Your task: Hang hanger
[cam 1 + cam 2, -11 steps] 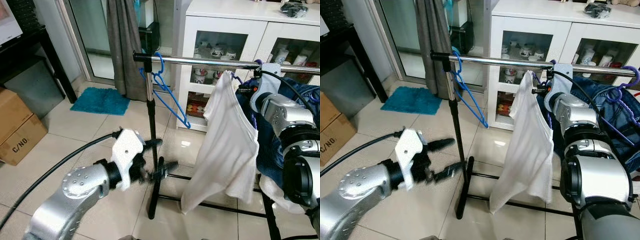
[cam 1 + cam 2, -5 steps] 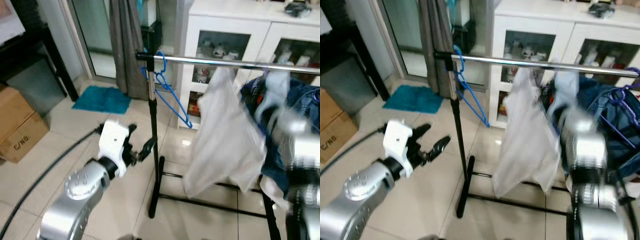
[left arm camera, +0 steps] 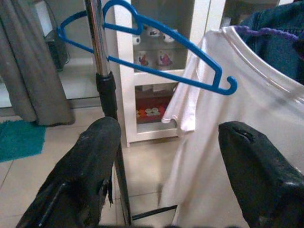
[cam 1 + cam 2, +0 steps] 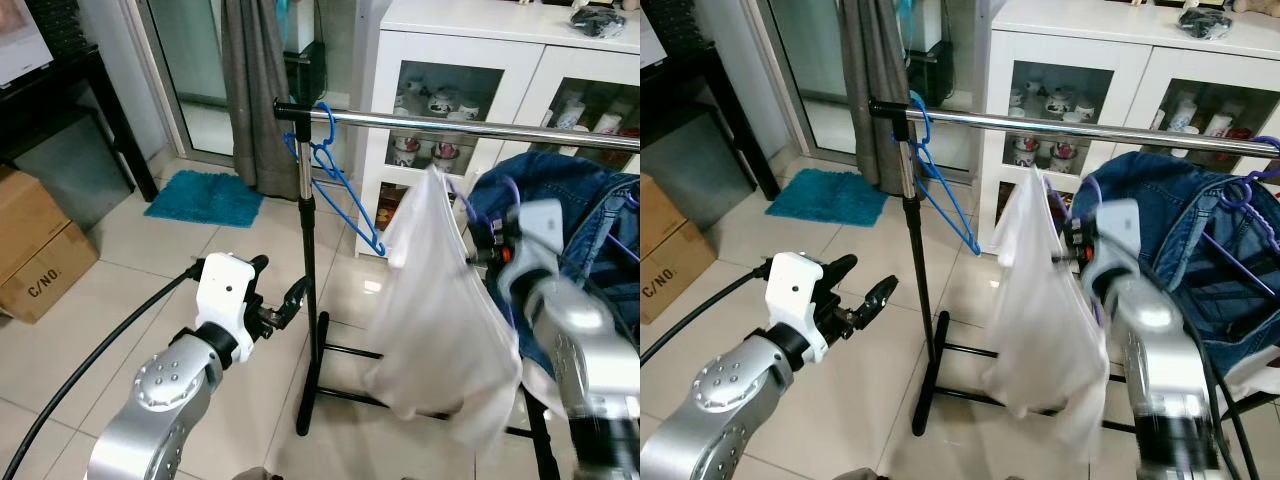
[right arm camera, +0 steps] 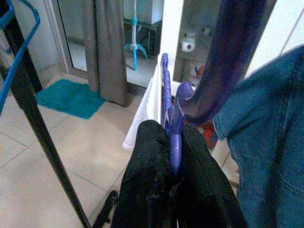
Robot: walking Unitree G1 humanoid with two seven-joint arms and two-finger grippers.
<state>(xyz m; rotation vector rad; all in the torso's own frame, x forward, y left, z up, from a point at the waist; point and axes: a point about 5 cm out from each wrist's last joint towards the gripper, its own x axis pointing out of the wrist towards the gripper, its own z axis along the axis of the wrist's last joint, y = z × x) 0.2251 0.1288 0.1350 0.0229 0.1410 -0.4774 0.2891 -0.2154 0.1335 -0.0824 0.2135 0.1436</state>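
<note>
A white shirt [image 4: 440, 290] hangs on a purple hanger [image 5: 173, 137]. My right gripper [image 5: 173, 156] is shut on the hanger's neck, just below its hook. Shirt and hanger sit a little below the chrome rail [image 4: 450, 122], near its middle, with the hook off the rail. An empty blue hanger [image 4: 335, 185] hangs at the rail's left end by the stand pole [image 4: 308, 280]. My left gripper [image 4: 278, 278] is open and empty, low and just left of the pole. Along its fingers [image 3: 90, 161] I see the blue hanger [image 3: 161, 71] and the shirt.
A denim jacket [image 4: 570, 190] hangs at the rail's right end. Behind the rail stands a white glass-door cabinet [image 4: 470, 60]. A grey curtain [image 4: 255, 90] and teal mat [image 4: 205, 198] are at the back left, a cardboard box [image 4: 35, 250] at far left.
My right gripper has come down and towards me with the hanger and shirt, which were up at the rail. My left gripper has drawn back from the pole.
</note>
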